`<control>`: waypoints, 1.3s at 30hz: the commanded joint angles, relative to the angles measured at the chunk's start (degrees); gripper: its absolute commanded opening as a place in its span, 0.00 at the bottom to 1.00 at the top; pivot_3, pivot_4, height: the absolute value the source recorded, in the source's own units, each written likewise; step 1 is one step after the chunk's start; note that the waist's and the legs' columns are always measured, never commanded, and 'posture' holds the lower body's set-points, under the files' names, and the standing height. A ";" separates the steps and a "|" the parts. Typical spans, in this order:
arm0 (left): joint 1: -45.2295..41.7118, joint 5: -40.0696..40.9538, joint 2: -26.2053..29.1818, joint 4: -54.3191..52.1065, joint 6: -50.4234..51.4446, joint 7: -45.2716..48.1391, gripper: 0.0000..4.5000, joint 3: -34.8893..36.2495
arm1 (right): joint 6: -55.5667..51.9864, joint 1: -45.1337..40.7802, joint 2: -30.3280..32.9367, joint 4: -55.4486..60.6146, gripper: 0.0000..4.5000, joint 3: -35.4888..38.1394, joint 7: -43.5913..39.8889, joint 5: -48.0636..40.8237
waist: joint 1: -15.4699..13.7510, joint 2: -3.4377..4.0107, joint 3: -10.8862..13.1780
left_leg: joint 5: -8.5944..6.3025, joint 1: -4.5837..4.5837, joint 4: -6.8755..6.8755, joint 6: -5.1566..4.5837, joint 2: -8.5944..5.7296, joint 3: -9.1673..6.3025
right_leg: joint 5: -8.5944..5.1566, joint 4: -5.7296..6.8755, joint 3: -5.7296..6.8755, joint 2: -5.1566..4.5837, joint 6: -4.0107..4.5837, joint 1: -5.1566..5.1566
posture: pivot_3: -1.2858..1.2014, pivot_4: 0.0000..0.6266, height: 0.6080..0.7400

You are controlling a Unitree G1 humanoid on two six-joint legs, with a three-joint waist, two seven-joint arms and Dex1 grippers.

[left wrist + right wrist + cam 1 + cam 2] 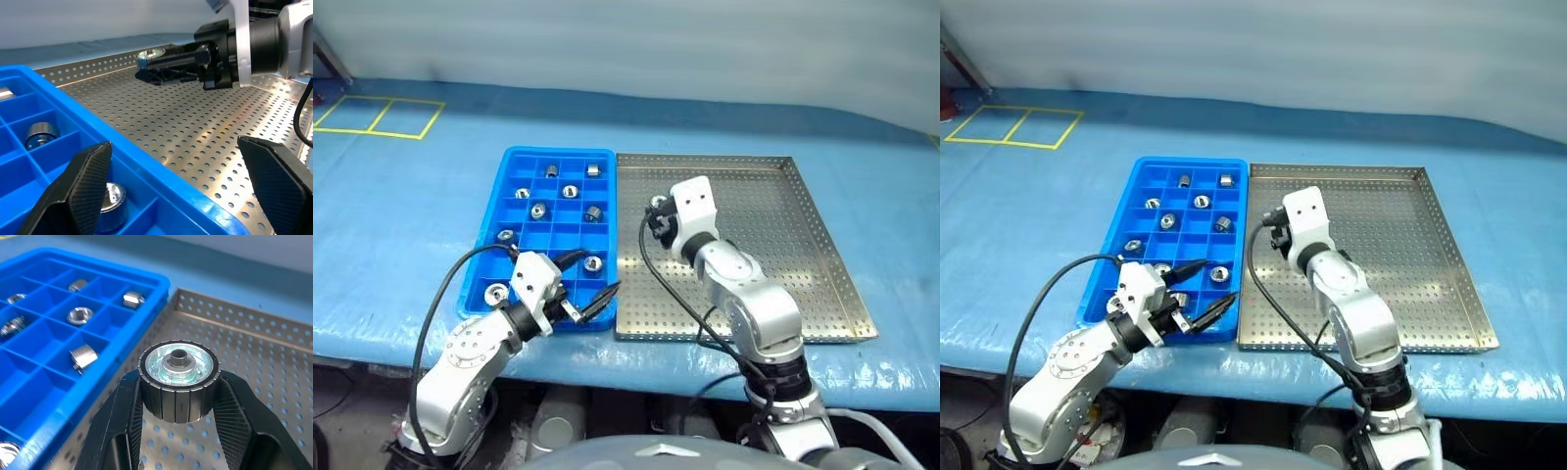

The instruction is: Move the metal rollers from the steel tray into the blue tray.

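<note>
Transfer step: right pincer point(178, 431) is clamped on a metal roller point(178, 379), above the steel tray point(783, 245) near its edge beside the blue tray point(524, 162). Next: carry over to a free compartment, release. Roller is shiny, ribbed sides, central hub. Left pincer point(181, 191) gapes, empty.

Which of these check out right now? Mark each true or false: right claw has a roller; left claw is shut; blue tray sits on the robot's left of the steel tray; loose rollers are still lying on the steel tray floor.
1. The right claw grips a metal roller. True.
2. The left claw is shut. False: its fingers stand wide apart, holding nothing.
3. The blue tray sits left of the steel tray. True.
4. Loose rollers lie on the steel tray floor. False: none are visible there.
</note>
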State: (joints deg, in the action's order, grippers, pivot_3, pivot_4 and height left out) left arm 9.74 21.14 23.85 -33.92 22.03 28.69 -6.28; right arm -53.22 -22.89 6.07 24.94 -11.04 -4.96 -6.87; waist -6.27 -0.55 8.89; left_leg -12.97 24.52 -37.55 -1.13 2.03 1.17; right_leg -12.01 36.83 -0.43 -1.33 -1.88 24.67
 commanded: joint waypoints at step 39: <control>1.86 0.05 1.46 -3.26 0.99 -0.41 1.00 2.92 | 5.09 0.89 -0.86 -6.01 0.99 -3.26 -10.93 -2.09 | -9.94 0.02 -0.01 | -0.10 0.19 0.08 0.23 -0.04 0.15 | -0.13 -0.06 0.32 -0.02 0.18 0.20 | 0.66 0.24 1.00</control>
State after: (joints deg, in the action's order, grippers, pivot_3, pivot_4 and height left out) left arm 12.64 20.80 24.99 -36.85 23.31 27.54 -2.94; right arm -47.41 -22.48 4.62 13.52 -14.80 -14.88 -7.85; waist -16.21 -0.53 8.88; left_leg -13.07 24.72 -37.47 -0.90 1.98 1.32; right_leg -12.14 36.77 -0.11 -1.34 -1.69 24.87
